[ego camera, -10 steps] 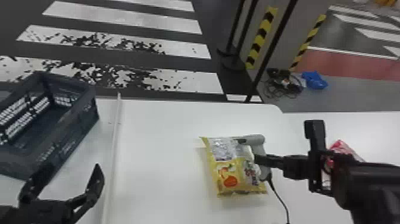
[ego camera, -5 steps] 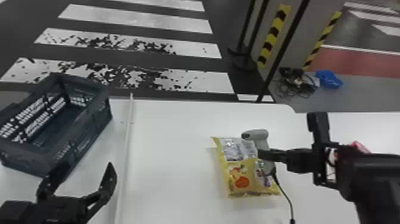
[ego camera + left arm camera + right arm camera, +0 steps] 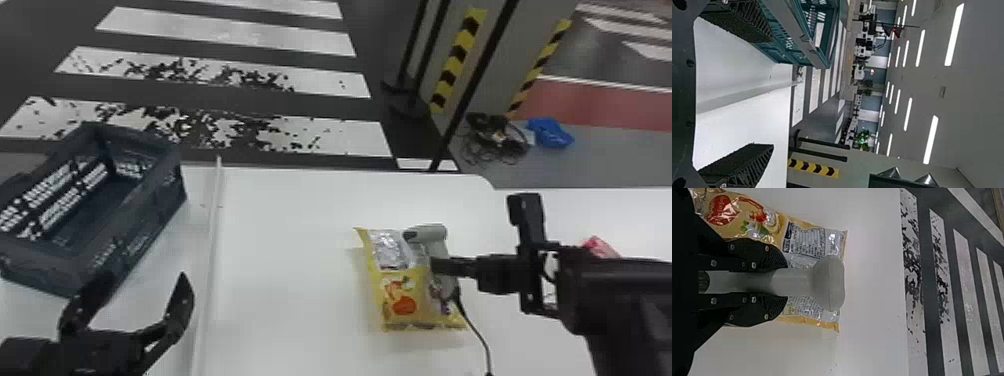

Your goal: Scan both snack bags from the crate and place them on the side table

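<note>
Right fingers (image 3: 756,253) gripped scanner (image 3: 828,284); left fingers (image 3: 180,302) sat wide, empty. Cable (image 3: 472,325) risked dragging snack bag (image 3: 400,300) toward near edge of counter (image 3: 290,275).

A plump yellow snack bag (image 3: 400,287), with a silver printed panel, is laid flat near the right edge of the white worktop (image 3: 290,250). Over it the pale grey scanner (image 3: 434,233) is held by its handle, its head toward the far edge, its black cable trailing. A red bag (image 3: 599,247) is seen on the side table (image 3: 605,212), mostly hidden. The dark slotted crate (image 3: 145,237) is set upright at the left, by the far edge.
</note>
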`<move>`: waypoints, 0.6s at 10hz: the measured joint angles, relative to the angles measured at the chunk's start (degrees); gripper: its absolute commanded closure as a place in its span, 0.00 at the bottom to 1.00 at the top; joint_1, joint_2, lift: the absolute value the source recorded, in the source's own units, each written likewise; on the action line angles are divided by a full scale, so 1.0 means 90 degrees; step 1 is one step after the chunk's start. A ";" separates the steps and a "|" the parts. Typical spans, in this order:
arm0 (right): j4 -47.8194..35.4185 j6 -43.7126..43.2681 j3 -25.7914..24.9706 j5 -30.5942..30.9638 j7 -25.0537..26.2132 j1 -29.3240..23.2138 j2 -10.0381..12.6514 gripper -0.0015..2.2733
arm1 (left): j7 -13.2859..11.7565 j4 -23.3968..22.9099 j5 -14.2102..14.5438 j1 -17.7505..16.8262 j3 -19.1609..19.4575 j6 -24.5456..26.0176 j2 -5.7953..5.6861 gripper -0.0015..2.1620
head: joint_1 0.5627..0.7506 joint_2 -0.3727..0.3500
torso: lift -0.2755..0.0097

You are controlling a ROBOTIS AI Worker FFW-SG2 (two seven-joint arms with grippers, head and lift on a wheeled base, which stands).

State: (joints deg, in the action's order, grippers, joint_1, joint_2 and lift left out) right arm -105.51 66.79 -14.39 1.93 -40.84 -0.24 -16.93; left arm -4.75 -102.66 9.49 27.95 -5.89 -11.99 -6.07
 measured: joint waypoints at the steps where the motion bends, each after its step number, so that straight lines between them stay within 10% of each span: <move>1: 0.0045 -0.0003 0.0023 0.0000 0.0015 0.0026 -0.0003 0.99 | 0.0000 0.0000 0.0001 0.0000 0.0000 0.0000 0.0000 0.02 | 0.70 0.22 | 0.63; 6: 0.0057 -0.0022 0.0013 -0.0015 0.0030 0.0061 0.0002 0.99 | 0.0000 -0.0005 0.0000 0.0000 0.0000 0.0000 0.0010 0.02 | 0.70 0.22 | 0.63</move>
State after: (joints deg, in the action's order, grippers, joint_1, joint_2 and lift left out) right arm -104.99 66.59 -14.27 1.80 -40.57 0.31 -16.90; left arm -4.75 -102.70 9.49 27.95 -5.88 -11.99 -5.98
